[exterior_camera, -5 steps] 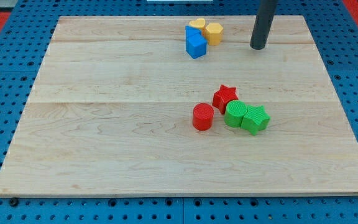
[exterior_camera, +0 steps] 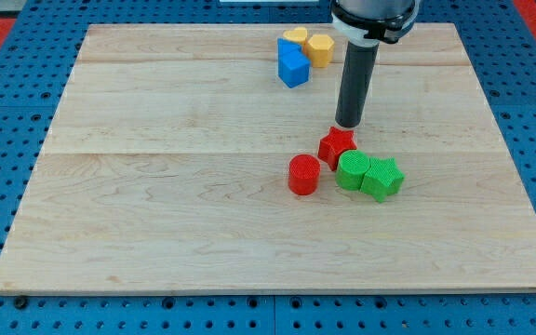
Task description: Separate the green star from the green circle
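The green star [exterior_camera: 382, 178] and the green circle [exterior_camera: 352, 171] lie touching side by side on the wooden board [exterior_camera: 156, 186], right of centre; the star is on the view's right. A red star [exterior_camera: 337, 145] touches the circle's upper left. My tip [exterior_camera: 347, 123] stands just above the red star, a short way above and left of the green pair, touching neither green block.
A red cylinder [exterior_camera: 303, 175] sits left of the green circle. Near the view's top are two blue blocks [exterior_camera: 292, 63], a yellow heart [exterior_camera: 294, 37] and a yellow hexagon [exterior_camera: 320, 48], clustered together.
My tip has moved down and to the left, from near the board's top edge to just above the red star. No block has moved.
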Robot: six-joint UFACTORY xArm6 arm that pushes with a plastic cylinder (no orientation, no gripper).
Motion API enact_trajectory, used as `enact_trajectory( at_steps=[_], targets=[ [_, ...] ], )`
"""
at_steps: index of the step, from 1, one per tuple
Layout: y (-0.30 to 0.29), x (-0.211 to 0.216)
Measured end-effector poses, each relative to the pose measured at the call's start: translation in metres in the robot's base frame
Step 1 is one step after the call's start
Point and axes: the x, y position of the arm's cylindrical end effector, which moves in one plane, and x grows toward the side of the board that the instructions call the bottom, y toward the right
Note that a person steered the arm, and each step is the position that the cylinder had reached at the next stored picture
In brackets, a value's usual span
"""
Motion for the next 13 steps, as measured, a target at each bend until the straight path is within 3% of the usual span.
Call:
enact_trajectory(
  at_steps=[2,3,4,5,6,7,8,9,10,13],
  targets=[
    [0.000,0.016],
    [-0.029,0.019],
    [-0.096,0.047],
    [-0.104,0.100],
    [-0.146,0.116],
    [-0.178,0.164],
    [-0.112,0.199],
    [-0.092,0.157],
    [-0.008,0.129],
    [0.073,0.067]
  ],
)
